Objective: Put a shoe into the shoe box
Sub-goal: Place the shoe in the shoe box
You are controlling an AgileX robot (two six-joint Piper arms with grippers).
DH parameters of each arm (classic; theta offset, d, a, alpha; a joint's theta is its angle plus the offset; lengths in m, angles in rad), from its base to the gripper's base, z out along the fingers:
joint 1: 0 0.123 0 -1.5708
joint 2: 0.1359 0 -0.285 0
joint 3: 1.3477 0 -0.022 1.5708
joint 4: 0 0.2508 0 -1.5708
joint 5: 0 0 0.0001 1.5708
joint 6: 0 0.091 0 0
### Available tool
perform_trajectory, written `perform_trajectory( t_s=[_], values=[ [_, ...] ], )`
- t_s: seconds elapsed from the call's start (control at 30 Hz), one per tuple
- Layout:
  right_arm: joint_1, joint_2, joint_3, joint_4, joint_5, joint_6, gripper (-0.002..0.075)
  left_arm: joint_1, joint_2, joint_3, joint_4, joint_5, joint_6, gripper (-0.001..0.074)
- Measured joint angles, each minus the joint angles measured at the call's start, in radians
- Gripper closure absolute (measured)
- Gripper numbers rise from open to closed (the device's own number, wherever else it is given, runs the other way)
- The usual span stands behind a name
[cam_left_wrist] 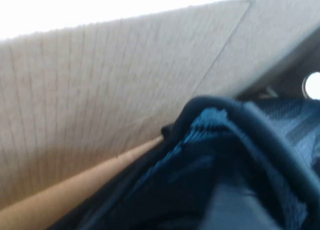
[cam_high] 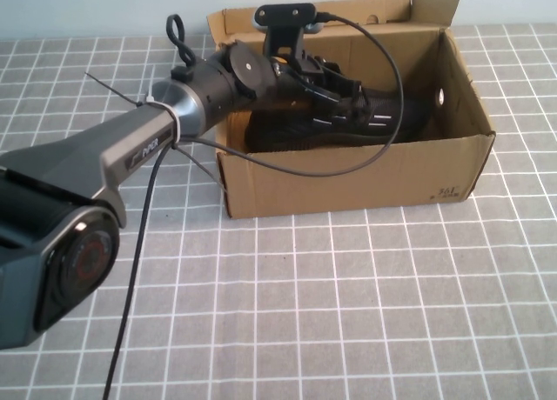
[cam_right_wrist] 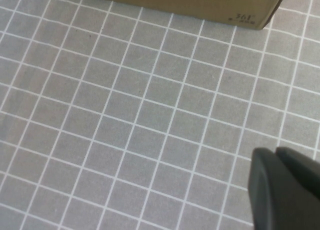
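Left gripper [cam_high: 335, 91] down inside shoe box [cam_high: 348, 183], on shoe [cam_high: 383, 113]; right gripper unseen.

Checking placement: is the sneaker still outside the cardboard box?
No. The black sneaker lies inside the cardboard shoe box, with the left end effector over it.

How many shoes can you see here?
1: a black shoe lies inside the cardboard box, with the left gripper on it. The right gripper hangs over the table.

worktop [cam_high: 348, 313]: grey, white grid lines | on it: shoe box [cam_high: 348, 178], open, toward the far edge
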Motion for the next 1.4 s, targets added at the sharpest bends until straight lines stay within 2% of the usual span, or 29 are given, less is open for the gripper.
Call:
perform_trajectory(
  t_s=[0.07,0.17,0.3,0.47,0.6,0.67,0.77,0.87,1.0,1.2,1.4],
  values=[
    [0.000,0.000,0.000,0.004,0.000,-0.001,0.0742,0.006,-0.005,0.000,0.000,0.024,0.001,0.0373],
    [0.000,0.000,0.000,0.004,0.000,-0.004,0.0742,0.015,-0.025,0.000,0.011,0.063,0.001,0.0265],
    [0.000,0.000,0.000,0.006,0.000,-0.015,0.0742,0.030,-0.074,0.000,0.040,0.137,0.001,0.0217],
    [0.000,0.000,0.000,0.006,0.000,-0.022,0.0742,0.057,-0.172,0.000,0.073,0.285,-0.003,0.0216],
    [0.000,0.000,0.000,0.008,0.009,-0.027,0.0742,0.060,-0.269,0.000,0.126,0.403,-0.011,0.0290],
    [0.000,0.000,0.000,0.008,0.019,-0.027,0.0742,0.060,-0.329,0.000,0.154,0.440,-0.011,0.0391],
    [0.000,-0.002,0.000,0.008,0.023,-0.027,0.0742,0.060,-0.397,-0.002,0.182,0.492,-0.011,0.0603],
    [0.000,-0.018,0.000,0.008,0.024,-0.027,0.0742,0.060,-0.455,-0.007,0.201,0.574,-0.011,0.0695],
    [0.000,-0.072,0.000,0.028,0.025,-0.032,0.0742,0.060,-0.527,-0.007,0.232,0.675,-0.011,0.0726],
    [0.000,-0.253,0.011,0.143,0.029,-0.098,0.0742,0.060,-0.670,0.000,0.289,0.700,-0.080,0.0734],
    [0.000,-0.469,0.016,0.218,0.037,-0.126,0.0742,0.060,-0.945,0.195,0.313,0.605,-0.097,0.0734]
  ],
)
